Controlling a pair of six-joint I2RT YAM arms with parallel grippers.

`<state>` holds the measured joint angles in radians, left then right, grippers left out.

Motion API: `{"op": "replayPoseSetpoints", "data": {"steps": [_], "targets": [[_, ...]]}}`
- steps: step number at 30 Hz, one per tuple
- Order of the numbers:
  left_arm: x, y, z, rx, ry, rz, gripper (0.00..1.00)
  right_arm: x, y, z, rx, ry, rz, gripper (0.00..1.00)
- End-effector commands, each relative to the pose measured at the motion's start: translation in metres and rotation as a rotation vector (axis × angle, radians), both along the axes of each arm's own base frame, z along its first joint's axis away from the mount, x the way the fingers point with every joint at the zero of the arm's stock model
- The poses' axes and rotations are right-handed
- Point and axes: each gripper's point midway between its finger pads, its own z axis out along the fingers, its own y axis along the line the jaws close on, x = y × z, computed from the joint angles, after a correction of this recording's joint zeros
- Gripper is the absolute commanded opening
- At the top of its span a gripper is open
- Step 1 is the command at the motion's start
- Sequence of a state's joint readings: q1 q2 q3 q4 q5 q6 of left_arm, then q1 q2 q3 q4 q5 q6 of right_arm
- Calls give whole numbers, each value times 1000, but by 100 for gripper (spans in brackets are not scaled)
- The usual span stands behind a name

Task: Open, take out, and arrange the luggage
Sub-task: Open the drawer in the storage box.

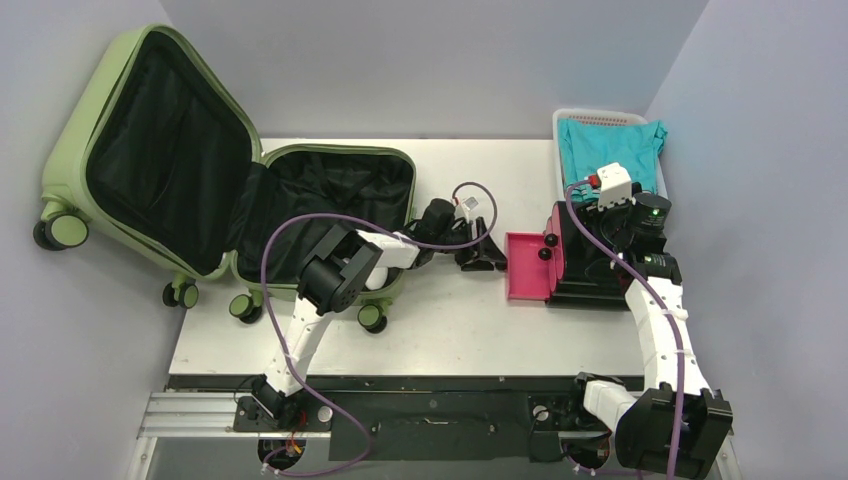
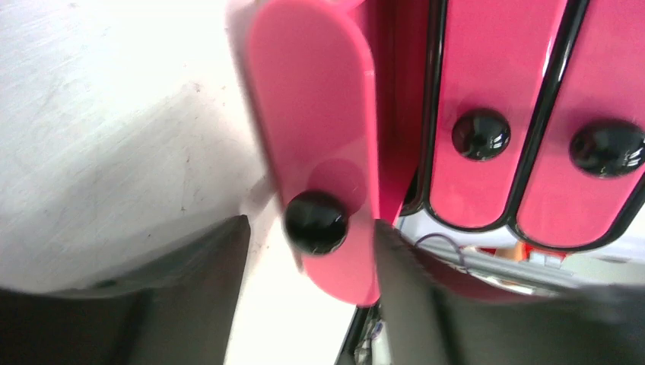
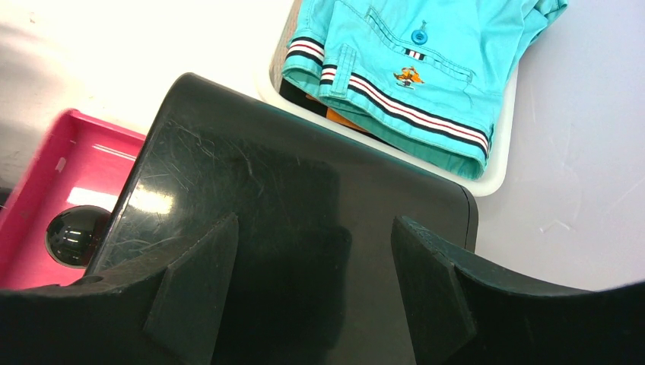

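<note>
The olive-green luggage (image 1: pixel 150 150) lies open at the left, with its lid leaning on the wall and its black lining showing. It is out of both wrist views. My left gripper (image 1: pixel 487 258) reaches right to the small black case (image 1: pixel 590 270) and its pink side (image 1: pixel 528 268). In the left wrist view my left gripper (image 2: pixel 312 262) is open. The front of a pulled-out pink drawer (image 2: pixel 319 114), with a black knob (image 2: pixel 316 221), sits between the jaws. My right gripper (image 3: pixel 313 255) is open, just above the black case's top (image 3: pixel 304 175).
A white basket (image 1: pixel 600 120) holding teal shorts (image 3: pixel 411 68) stands at the back right behind the black case. More pink panels with black knobs (image 2: pixel 481 134) show beyond the drawer front. The walls stand close on both sides.
</note>
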<state>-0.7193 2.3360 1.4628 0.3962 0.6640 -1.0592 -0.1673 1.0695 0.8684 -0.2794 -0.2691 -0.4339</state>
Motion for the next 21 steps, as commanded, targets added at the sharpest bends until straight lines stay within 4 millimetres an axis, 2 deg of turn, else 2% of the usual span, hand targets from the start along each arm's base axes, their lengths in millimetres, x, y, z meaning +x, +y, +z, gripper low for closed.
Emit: {"op": "replayPoseSetpoints", "data": {"steps": [1,2,8,9,11,14,15,16,21], "targets": [[22,14,25,-4,-56,54,84,-17,4,-33,3,140,7,70],[24,14,28,-6,-63,54,99,-17,4,-33,3,139,8,70],[39,13,57,-32,-131,45,96,-16,4,-31,1,134,9,70],[44,13,70,-25,-173,38,96,-16,4,-31,3,133,10,70],[49,13,80,-11,-213,34,96,-16,5,-31,4,134,11,70],[53,15,91,9,-252,25,96,-16,5,-30,3,132,12,70],[55,14,102,-1,-274,25,96,-16,5,-30,3,131,13,70],[54,15,104,9,-283,16,96,-16,5,-29,3,131,13,70],[59,19,141,59,-379,-6,96,-15,6,-29,4,135,14,70]]}}
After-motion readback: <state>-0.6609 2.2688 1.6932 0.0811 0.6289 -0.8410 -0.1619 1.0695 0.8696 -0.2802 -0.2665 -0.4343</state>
